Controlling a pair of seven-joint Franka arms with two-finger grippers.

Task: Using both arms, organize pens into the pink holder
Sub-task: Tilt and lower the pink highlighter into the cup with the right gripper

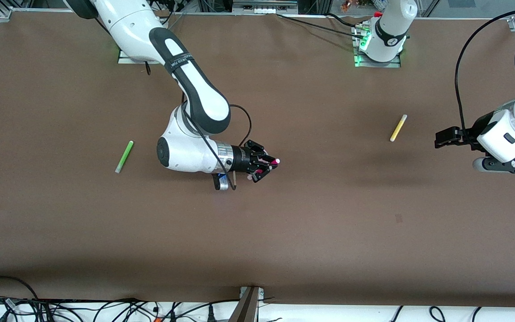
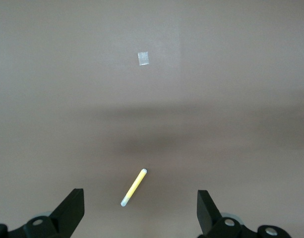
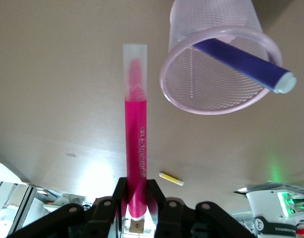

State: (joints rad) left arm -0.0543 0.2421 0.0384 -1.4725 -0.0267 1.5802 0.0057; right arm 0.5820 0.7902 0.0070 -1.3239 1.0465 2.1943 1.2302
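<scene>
My right gripper [image 1: 267, 166] is over the middle of the table, shut on the magenta-pink pen [image 3: 135, 129]. The pen sticks straight out past the fingertips, and its tip [image 1: 276, 161] shows in the front view. In the right wrist view the pink holder [image 3: 167, 87] stands beside the pen's tip with the purple pen [image 3: 241, 59] leaning in it. The holder does not show in the front view. The yellow pen [image 1: 398, 128] lies toward the left arm's end. My left gripper [image 1: 510, 165] hangs open and empty above the table near it [image 2: 134, 187]. The light green pen [image 1: 124, 156] lies toward the right arm's end.
A small pale square mark [image 2: 144, 58] is on the brown table top. The arm bases [image 1: 380, 42] stand along the table's edge farthest from the front camera. Cables [image 1: 105, 311] lie off the table at the edge nearest the front camera.
</scene>
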